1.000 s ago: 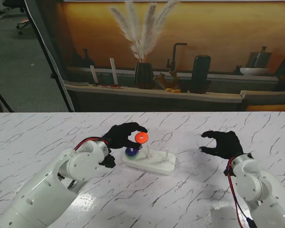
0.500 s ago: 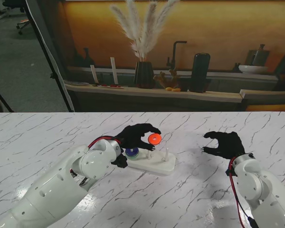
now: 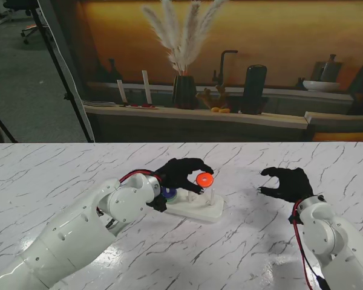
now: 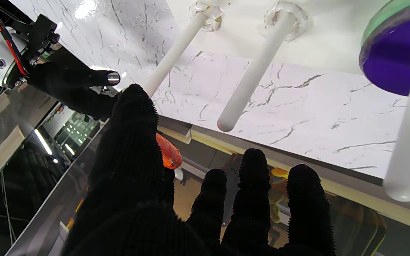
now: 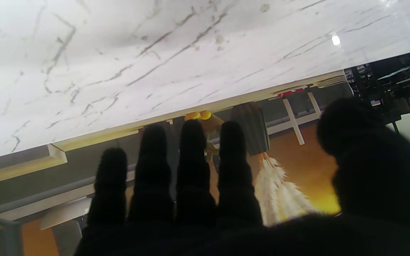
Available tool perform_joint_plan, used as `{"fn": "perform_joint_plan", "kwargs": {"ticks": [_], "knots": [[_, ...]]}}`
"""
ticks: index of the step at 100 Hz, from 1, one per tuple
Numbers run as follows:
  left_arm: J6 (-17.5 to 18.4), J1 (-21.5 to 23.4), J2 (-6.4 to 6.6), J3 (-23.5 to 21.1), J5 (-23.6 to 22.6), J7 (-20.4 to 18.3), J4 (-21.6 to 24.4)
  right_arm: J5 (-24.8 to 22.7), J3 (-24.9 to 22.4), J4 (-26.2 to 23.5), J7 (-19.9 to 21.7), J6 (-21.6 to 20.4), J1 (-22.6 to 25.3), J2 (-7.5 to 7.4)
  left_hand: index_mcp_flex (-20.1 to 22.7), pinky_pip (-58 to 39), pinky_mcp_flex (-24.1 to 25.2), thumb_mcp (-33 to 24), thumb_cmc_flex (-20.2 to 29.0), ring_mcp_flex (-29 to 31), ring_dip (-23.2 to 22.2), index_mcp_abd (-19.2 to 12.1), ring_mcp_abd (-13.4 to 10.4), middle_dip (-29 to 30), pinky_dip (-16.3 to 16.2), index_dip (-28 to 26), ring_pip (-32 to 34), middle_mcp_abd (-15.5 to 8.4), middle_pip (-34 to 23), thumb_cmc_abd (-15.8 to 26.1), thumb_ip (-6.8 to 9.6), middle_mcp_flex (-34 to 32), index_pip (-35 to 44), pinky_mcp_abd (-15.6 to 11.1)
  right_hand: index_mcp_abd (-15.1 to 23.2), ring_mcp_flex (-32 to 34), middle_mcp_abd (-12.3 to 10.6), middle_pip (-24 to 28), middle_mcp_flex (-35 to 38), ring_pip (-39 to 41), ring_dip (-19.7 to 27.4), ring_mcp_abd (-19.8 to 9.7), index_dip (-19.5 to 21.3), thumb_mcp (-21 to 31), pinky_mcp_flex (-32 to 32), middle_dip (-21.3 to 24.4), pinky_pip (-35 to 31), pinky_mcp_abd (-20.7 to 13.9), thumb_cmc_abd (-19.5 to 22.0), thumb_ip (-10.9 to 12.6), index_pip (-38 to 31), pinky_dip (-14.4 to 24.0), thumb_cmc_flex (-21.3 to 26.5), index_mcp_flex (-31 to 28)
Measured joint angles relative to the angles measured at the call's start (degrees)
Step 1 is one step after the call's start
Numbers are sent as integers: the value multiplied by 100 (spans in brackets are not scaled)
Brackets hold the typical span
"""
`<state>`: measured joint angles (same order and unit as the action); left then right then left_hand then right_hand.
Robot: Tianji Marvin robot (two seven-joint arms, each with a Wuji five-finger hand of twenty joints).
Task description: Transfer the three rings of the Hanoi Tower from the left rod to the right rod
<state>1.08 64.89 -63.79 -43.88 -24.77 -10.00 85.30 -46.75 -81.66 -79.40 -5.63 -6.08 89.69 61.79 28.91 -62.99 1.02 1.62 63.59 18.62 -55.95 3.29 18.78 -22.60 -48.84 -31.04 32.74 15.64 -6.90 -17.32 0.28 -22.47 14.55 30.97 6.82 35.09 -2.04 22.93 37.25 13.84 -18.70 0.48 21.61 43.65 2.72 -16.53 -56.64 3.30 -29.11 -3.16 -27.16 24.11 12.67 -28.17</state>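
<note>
We hold orange ring (image 3: 204, 179) pinched in left hand (image 3: 180, 174), raised over right rod (image 3: 212, 194) – high enough to clear tip. Purple ring (image 3: 167, 193) on left rod (image 4: 409, 135). Right hand (image 3: 288, 183) w/ fingers apart, empty, well right of base (image 3: 199, 208) – out of way.

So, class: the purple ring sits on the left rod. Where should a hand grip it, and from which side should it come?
Grip the purple ring by its outer rim at two opposite points, coming down from above. It lies flat, threaded on the upright left rod, so it can only leave by sliding straight up. The left hand is nearest but holds the orange ring; the right hand is open.
</note>
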Motion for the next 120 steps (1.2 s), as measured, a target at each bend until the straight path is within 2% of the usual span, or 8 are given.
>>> {"fn": "perform_joint_plan", "kwargs": {"ticks": [69, 114, 120], "knots": [[163, -268, -175, 431, 308, 199, -415, -24, -104, -2, 17, 7, 45, -4, 0, 0, 1, 0, 0, 0, 26, 0, 0, 0, 0, 0, -61, 0, 0, 0, 0, 0, 0, 0, 0, 0, 0, 0, 0, 0, 0, 0, 0, 0, 2, 0, -55, 0, 0, 0, 0, 0, 0, 0], [185, -341, -206, 551, 323, 219, -569, -42, -125, -5, 39, 22, 59, -10, 1, -6, -72, 0, 0, 0, 27, 0, 0, 0, -9, -1, -62, 0, 0, 0, 0, 0, 0, 0, 0, 0, 0, 0, 0, 0, 0, 0, 0, -2, 5, 0, -56, 0, 0, 0, 0, 0, 52, 0], [188, -351, -211, 570, 324, 224, -588, -44, -127, -6, 44, 26, 61, -11, 1, -215, -149, 0, 0, 0, -14, 0, 0, 0, -112, -1, -24, 0, 0, 0, 0, 0, 3, 0, 0, 0, 0, 0, 0, 0, 0, 0, 0, -2, 6, 0, -56, 0, 0, 0, 0, 0, 52, 0]]}}
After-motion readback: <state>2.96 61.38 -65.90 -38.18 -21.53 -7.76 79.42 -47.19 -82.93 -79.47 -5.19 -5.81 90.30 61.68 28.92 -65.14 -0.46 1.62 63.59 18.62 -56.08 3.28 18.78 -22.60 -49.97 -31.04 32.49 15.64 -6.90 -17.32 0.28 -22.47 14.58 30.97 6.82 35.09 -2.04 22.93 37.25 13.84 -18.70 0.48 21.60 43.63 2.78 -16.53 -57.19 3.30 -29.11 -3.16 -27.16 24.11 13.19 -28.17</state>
